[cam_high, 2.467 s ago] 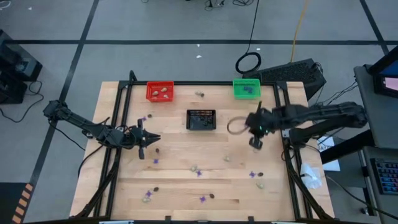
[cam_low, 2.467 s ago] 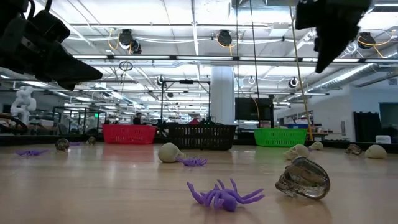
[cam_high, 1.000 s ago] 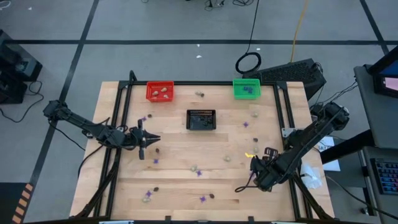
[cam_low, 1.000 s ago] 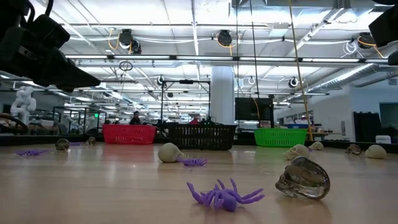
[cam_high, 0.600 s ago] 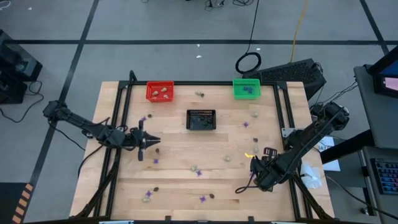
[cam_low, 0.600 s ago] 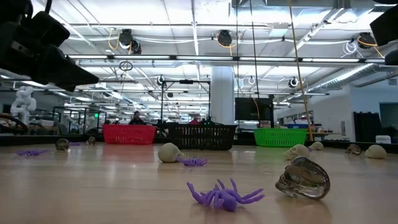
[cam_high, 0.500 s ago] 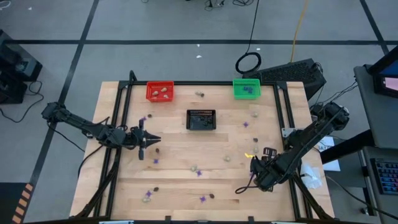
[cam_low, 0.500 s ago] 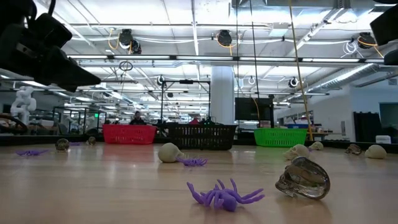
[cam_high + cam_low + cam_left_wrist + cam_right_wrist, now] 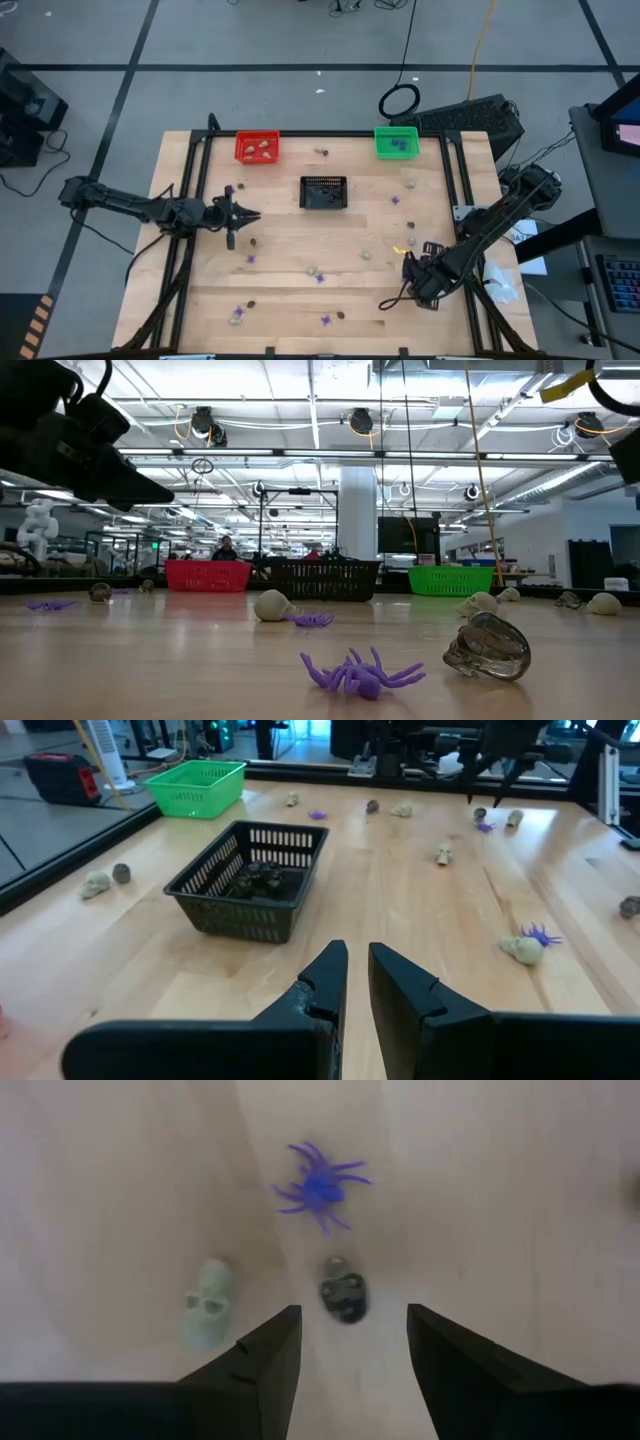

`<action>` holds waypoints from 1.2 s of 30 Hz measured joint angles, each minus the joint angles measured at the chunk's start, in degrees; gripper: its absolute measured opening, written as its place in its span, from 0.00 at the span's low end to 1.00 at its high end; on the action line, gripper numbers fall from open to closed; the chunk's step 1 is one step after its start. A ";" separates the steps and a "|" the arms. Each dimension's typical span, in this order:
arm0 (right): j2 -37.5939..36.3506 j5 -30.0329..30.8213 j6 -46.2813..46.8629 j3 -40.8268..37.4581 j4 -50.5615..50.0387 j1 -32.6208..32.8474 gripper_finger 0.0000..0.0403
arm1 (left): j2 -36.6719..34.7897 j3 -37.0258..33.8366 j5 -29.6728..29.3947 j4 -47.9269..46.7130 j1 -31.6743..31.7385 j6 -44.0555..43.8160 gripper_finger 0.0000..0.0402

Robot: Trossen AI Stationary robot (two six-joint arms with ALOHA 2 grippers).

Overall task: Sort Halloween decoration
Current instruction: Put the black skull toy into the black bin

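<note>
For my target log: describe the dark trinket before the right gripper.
Near the table's right edge, the open right gripper hangs over three trinkets. The dark skull faces its finger gap, beside a pale skull and purple spider; it alone is dark.

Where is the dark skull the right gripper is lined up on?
In the right wrist view the dark skull lies on the table just ahead of the open right gripper, with the purple spider beyond it and the pale skull to its left.
</note>
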 joint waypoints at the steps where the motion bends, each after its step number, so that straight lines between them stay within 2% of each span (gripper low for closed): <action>1: 0.00 0.02 0.29 -0.45 0.49 -0.02 0.43 | 0.00 0.00 0.04 -0.01 0.11 -0.02 0.10; 13: -0.02 -0.01 1.18 -4.94 6.36 -0.02 0.41 | 0.00 0.02 0.02 -0.14 0.28 -0.02 0.10; 36: -0.15 0.33 2.45 -6.39 8.59 -0.02 0.12 | 0.00 0.07 -0.26 -0.48 0.24 0.01 0.10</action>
